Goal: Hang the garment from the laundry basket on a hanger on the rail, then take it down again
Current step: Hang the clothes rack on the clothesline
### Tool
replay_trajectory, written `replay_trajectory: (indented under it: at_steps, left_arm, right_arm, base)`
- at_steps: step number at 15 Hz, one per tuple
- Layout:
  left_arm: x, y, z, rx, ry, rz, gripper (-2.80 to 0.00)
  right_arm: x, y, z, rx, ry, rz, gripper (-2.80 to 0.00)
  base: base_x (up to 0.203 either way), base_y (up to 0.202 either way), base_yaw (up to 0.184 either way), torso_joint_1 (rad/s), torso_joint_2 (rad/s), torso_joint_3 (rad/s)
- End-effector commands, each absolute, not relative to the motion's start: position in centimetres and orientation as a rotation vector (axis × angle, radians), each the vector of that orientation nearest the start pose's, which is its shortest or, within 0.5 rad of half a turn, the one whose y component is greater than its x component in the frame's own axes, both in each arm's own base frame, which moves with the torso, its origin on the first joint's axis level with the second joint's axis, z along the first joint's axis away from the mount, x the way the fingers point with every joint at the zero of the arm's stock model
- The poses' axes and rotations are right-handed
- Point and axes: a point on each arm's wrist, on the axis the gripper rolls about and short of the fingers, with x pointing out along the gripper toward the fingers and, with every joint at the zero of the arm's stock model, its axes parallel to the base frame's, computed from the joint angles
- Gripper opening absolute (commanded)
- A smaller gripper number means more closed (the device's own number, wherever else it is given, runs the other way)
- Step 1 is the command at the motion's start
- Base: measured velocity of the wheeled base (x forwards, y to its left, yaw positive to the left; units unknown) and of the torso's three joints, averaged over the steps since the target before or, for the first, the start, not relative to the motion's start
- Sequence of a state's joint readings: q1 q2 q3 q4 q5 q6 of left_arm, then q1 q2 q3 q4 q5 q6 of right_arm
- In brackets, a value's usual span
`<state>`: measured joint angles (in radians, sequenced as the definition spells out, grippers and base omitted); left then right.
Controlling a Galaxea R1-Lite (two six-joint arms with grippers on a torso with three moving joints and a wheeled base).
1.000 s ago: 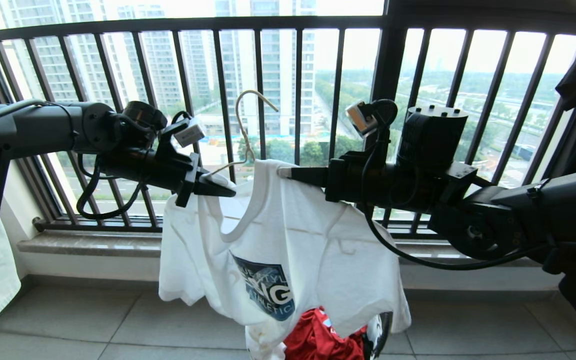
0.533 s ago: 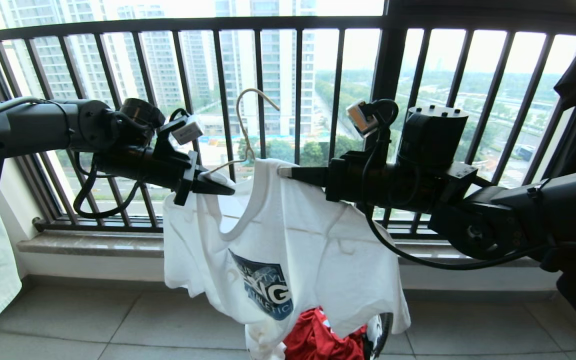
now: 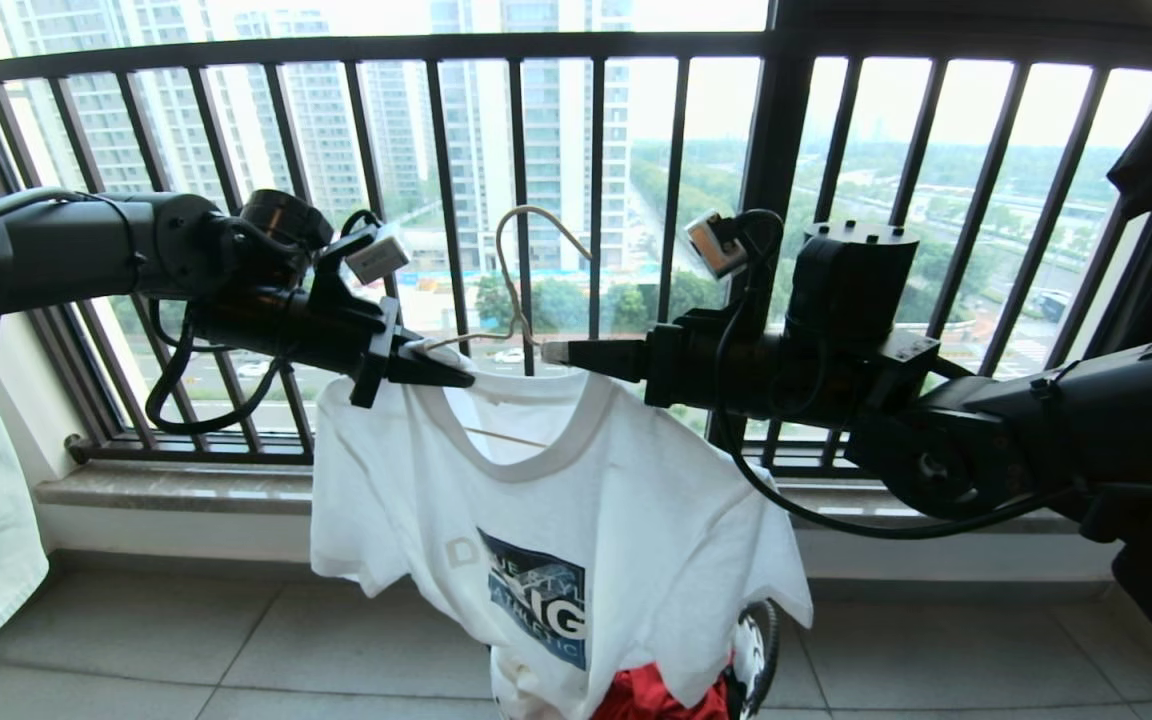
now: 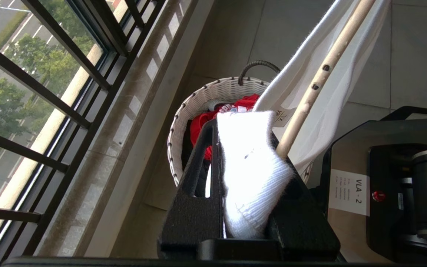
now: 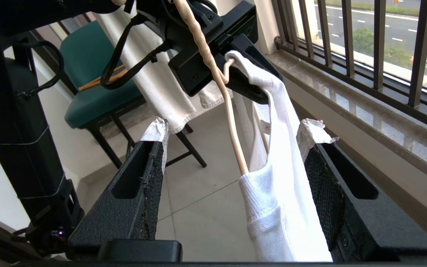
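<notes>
The white short-sleeved T-shirt with a blue square chest logo (image 3: 556, 520) hangs on the thin cream-white wire hanger (image 3: 521, 300), above the small round white woven basket (image 4: 213, 107) on the floor. The left gripper (image 3: 436, 368) pinches the shirt's shoulder over one end of the hanger — the right gripper (image 5: 235, 144) stands spread, the ribbed collar lying loose between its fingers. Hanger and shirt stretch crosswise between the two arms, so the left gripper alone carries them.

Balcony by a barred window

Black railing bars (image 3: 596, 190) front hazy tower blocks (daylight outside); grey floor tiles (image 3: 186, 650), stone sill (image 3: 176, 485), green chair (image 5: 87, 85).
</notes>
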<state>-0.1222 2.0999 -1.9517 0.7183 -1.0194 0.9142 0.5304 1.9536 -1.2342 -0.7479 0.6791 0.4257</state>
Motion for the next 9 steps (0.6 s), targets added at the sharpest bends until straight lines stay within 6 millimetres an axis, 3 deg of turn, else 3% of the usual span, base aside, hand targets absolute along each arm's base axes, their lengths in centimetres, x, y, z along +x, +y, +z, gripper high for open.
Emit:
replay_trajectory:
  at_steps: [1, 5, 7, 8, 9]
  left_arm:
    - [38.9, -6.5, 23.9, 0.365, 0.273, -1.316, -2.80]
    - [39.0, -6.0, 23.9, 0.325, 0.302, -1.293, -2.80]
    - [39.3, -6.0, 24.4, 0.279, 0.306, -1.265, -2.80]
    - [39.5, -6.1, 24.8, 0.246, 0.308, -1.244, -2.80]
    - [39.5, -6.1, 25.4, 0.221, 0.300, -1.225, -2.80]
  right_arm:
    - [33.4, 20.6, 22.4, 0.372, 0.215, 1.189, 0.00]
    - [34.7, 17.7, 24.2, 0.371, 0.142, 1.112, 0.00]
    - [34.5, 17.4, 24.5, 0.369, 0.131, 1.110, 0.00]
    - [34.4, 17.4, 24.5, 0.366, 0.132, 1.109, -1.51]
    - [34.2, 17.3, 24.6, 0.363, 0.128, 1.111, -2.80]
  base:
    - [0.000, 0.000, 0.000, 0.000, 0.00, 0.000]
    - [0.000, 0.000, 0.000, 0.000, 0.00, 0.000]
    - [0.000, 0.000, 0.000, 0.000, 0.00, 0.000]
    - [0.000, 0.000, 0.000, 0.000, 0.00, 0.000]
    - [0.000, 0.000, 0.000, 0.000, 0.00, 0.000]
